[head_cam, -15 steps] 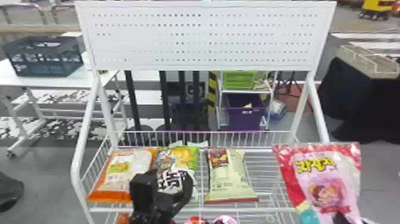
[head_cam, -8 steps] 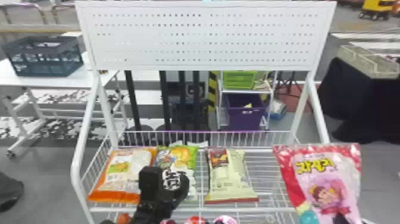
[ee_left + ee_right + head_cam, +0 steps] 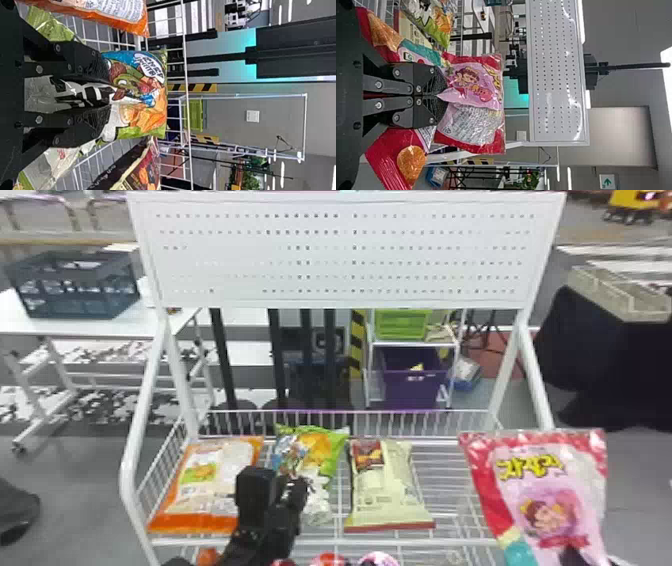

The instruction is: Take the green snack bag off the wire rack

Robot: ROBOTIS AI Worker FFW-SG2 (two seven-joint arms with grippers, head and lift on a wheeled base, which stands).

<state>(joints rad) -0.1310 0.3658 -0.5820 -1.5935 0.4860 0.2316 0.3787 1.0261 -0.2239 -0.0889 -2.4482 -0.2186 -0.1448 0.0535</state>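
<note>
In the head view, my left gripper (image 3: 274, 493) is at the lower left side of the green snack bag (image 3: 312, 447), which lies on the wire rack (image 3: 450, 470). The left wrist view has the left gripper (image 3: 106, 97) shut on the green bag (image 3: 136, 118), its folded white and black part squeezed between the fingers. My right gripper (image 3: 571, 556) is at the right end of the rack, on the near side of a pink snack bag (image 3: 545, 510). Seen from the right wrist, the right gripper (image 3: 441, 95) is shut on that pink bag (image 3: 474, 85), which stands upright.
An orange bag (image 3: 210, 490) lies just left of the green one, and a cream bag (image 3: 387, 490) just right. A white perforated panel (image 3: 345, 250) rises behind the rack. Round red and pink packages (image 3: 330, 560) show at the lower edge.
The left gripper's fingers have come closer together around the green bag. The green bag's top has shifted slightly right and away. The right arm and pink bag are nearly unchanged.
</note>
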